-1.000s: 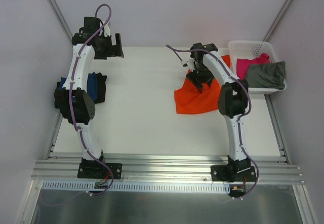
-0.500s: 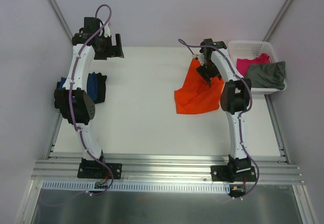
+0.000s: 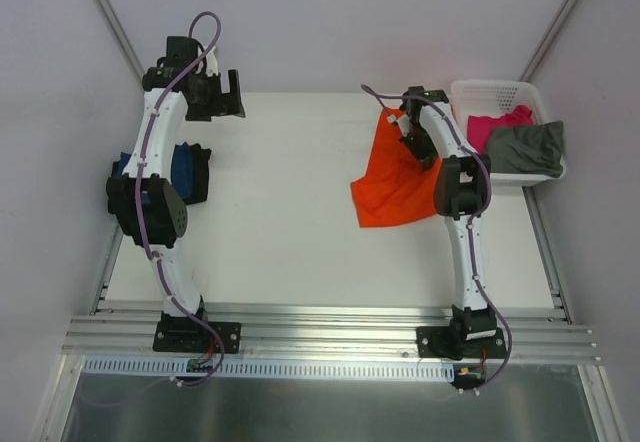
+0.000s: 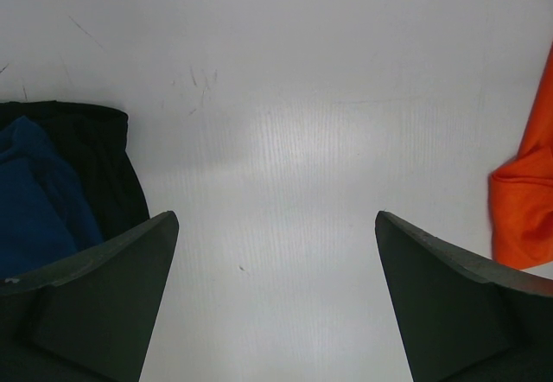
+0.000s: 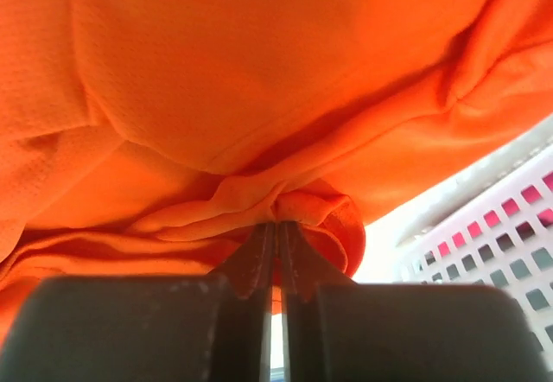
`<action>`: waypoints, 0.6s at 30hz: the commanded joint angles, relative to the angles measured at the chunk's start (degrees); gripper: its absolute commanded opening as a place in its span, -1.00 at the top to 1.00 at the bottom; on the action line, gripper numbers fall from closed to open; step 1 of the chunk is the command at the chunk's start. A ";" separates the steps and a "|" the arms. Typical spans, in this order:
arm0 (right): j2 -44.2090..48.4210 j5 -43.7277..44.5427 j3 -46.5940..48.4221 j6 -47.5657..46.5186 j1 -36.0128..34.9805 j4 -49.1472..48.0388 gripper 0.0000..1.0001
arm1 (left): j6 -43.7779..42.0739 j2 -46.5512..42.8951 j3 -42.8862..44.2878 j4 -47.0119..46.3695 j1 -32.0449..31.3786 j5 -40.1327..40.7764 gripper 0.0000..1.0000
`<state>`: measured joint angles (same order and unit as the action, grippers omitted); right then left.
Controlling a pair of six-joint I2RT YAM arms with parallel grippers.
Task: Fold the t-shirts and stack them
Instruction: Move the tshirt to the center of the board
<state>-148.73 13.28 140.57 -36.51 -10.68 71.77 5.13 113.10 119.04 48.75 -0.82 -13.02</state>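
Note:
The orange t-shirt (image 3: 392, 177) lies rumpled at the table's right, its right side pinched in my right gripper (image 3: 412, 134), which is shut on a bunched fold (image 5: 276, 209). A navy blue t-shirt (image 3: 186, 169) lies folded at the left edge, partly behind my left arm, and shows at the left of the left wrist view (image 4: 43, 200). My left gripper (image 3: 222, 92) hovers open at the back left with only bare table between its fingers (image 4: 112, 304). Magenta pink (image 3: 495, 127) and grey-olive (image 3: 528, 148) t-shirts lie in the basket.
The white lattice basket (image 3: 487, 91) stands at the back right corner, close beside my right gripper, its wall showing in the right wrist view (image 5: 484, 244). An aluminium rail (image 3: 320, 327) runs along the table's near edge. Grey walls close in the back and sides.
My right gripper has come down and shut on the orange t-shirt, pulling the cloth right. The left arm has not moved.

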 commanded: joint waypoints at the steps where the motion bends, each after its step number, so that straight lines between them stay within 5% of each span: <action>1: 4.74 1.66 0.67 0.65 0.66 1.09 0.99 | -0.47 -4.20 -0.22 -0.15 -0.94 -0.34 -0.98; 7: 17.05 3.94 -4.42 0.48 -3.47 1.53 0.99 | -0.73 -3.06 0.83 -0.06 -0.76 -1.49 -0.98; 10: 27.22 4.30 -5.31 0.21 -9.86 1.80 0.99 | -1.43 -2.88 2.51 -2.42 1.86 -0.43 -0.98; 18: 36.74 5.70 -1.53 0.48 -26.22 2.67 0.99 | -0.30 -2.00 3.74 -4.98 3.98 0.53 -0.98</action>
<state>-116.14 16.60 137.43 -36.01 -32.95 71.22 4.95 112.38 119.85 45.71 3.49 -12.75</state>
